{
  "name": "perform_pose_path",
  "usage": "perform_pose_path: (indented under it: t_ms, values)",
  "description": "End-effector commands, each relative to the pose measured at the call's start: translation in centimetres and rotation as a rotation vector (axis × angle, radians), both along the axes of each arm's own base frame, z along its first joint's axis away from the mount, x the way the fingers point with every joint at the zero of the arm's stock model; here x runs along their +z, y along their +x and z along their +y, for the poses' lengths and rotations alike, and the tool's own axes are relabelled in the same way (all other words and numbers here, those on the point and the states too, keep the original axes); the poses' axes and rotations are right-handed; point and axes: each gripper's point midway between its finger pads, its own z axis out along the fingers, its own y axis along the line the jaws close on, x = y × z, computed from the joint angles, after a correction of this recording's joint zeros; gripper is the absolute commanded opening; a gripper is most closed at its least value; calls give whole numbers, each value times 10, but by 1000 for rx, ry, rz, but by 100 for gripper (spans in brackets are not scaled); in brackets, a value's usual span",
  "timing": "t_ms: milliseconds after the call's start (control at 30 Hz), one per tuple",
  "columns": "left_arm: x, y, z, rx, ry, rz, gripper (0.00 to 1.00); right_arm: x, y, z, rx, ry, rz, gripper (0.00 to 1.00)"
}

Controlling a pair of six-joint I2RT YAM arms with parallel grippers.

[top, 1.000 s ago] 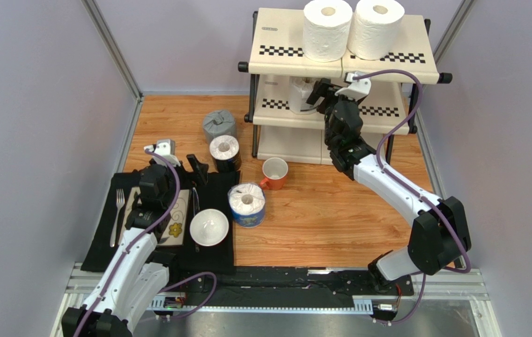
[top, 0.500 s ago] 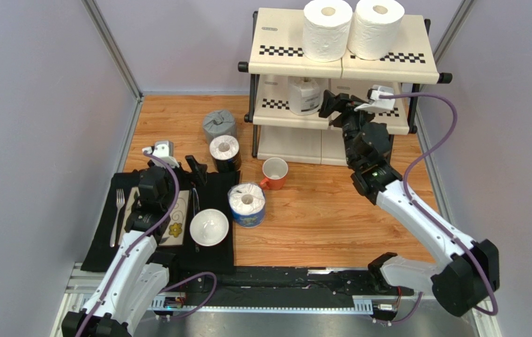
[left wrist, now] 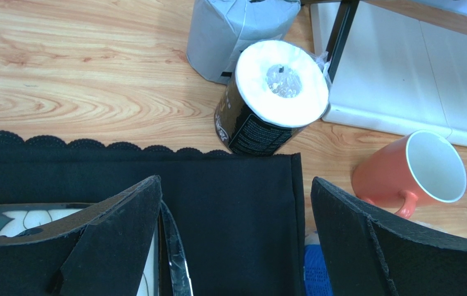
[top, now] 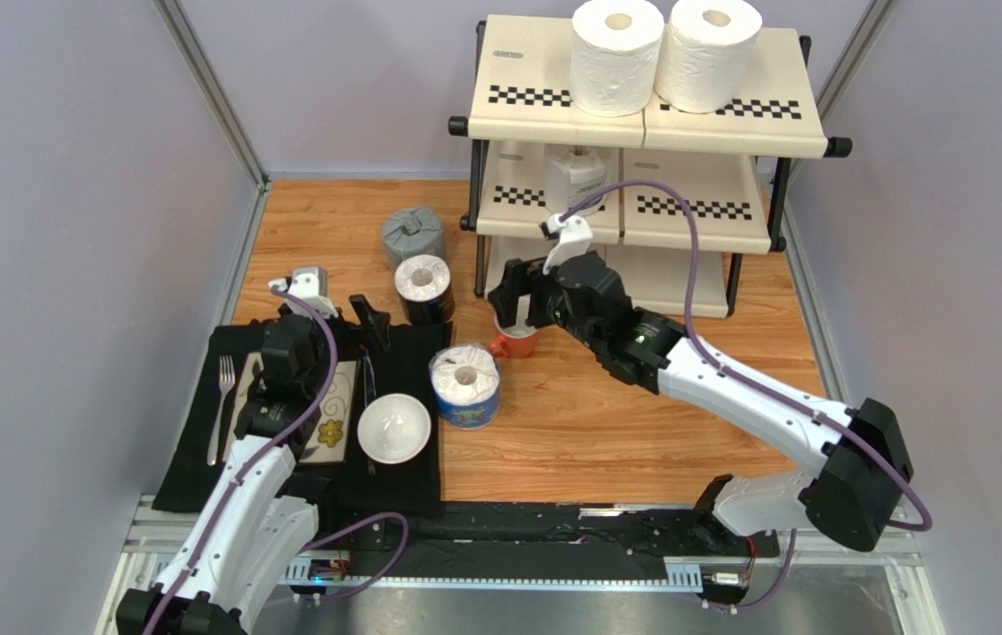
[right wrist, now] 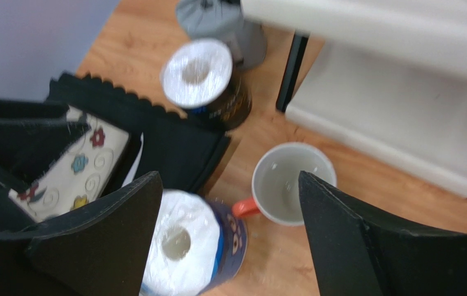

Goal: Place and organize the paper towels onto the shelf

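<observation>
Three of the paper towels are already up on the shelf [top: 526,99]: a white roll [top: 616,56] and a second white roll [top: 708,53] touching on the top tier, and a clear-wrapped roll [top: 579,172] on the middle tier. The other three stand on the worktop [top: 559,437] to the shelf's front left. The grey roll [top: 412,237] is farthest back, the black roll [top: 423,287] is just beside it near the shelf's leg, and the blue roll [top: 465,385] is nearest, at the edge of a black placemat [top: 195,437]. The right fingers [right wrist: 227,185] are spread wide with nothing between them and hang over an orange mug [right wrist: 291,183]. I'd guess the blue roll is the next pick, and that is the worry. The mug sits just beside it with its handle turned that way, so a finger coming down on that side could catch the rim or handle and shove or tip the mug. A white bowl [top: 394,427] crowds the roll's other side. The right arm's purple cable [top: 679,212] loops up by the middle tier and might snag on the way back. The left fingers [left wrist: 235,185] are fully open and empty over the placemat, near a knife [top: 224,390].
</observation>
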Motion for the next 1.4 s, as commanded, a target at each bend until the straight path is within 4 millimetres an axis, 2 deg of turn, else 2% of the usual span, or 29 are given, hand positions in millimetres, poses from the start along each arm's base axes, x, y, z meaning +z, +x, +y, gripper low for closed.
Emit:
perform_pose_path:
  t_ms: [0,133,300,467,667,833,1367]
  values:
    - [4,-2,0,-2,6,-9,99,-51,-36,18,95,-5,244,86]
    - [2,-2,-1,-7,2,-2,99,-81,-57,33,150,-18,357,87]
    - [4,-2,0,-5,5,-5,99,-102,-81,52,216,-44,438,87]
    - [3,-2,0,-6,10,-3,99,-119,-92,63,240,-95,479,87]
    - [3,-2,1,-4,16,-4,99,-140,-83,63,162,-144,482,84]
    - [3,-3,1,-3,14,-5,99,-149,-73,58,82,-160,459,81]
    - [4,-2,1,-2,17,-12,99,-136,-59,50,-26,-75,397,81]
